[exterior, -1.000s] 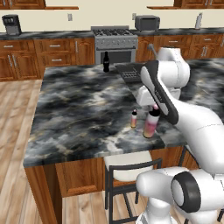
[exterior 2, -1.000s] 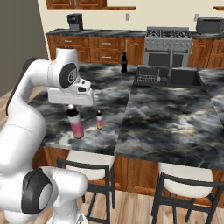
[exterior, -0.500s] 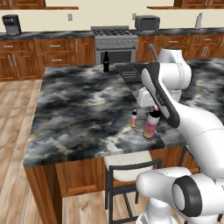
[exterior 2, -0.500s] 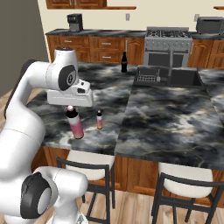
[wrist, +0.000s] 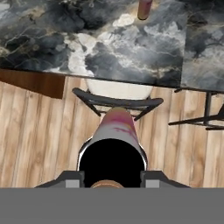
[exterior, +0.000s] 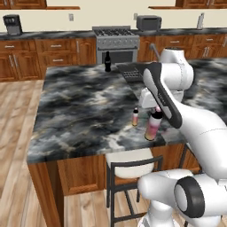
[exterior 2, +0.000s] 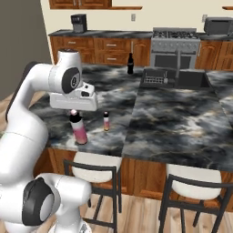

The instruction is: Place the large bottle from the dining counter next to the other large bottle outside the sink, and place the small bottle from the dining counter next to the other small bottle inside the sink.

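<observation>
- Tall slim pink bottle with dark cap (exterior: 153,127): upright in the air by the black-and-grey marbled dining counter (exterior: 80,106), off its near edge, long axis vertical.
- Two-finger gripper (wrist: 112,180): directly above, fingers closed on the cap at three and nine o'clock.
- Short pale pink-orange bottle (exterior: 135,117): just beside, at nine o'clock.

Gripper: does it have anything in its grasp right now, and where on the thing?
The gripper is closed on the large pink bottle at its dark cap, the bottle upright in the air off the dining counter edge.

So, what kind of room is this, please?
A home kitchen, rendered: a steel stove against the far wall, a sink set into the marbled island, and wooden cabinets along the walls.
</observation>
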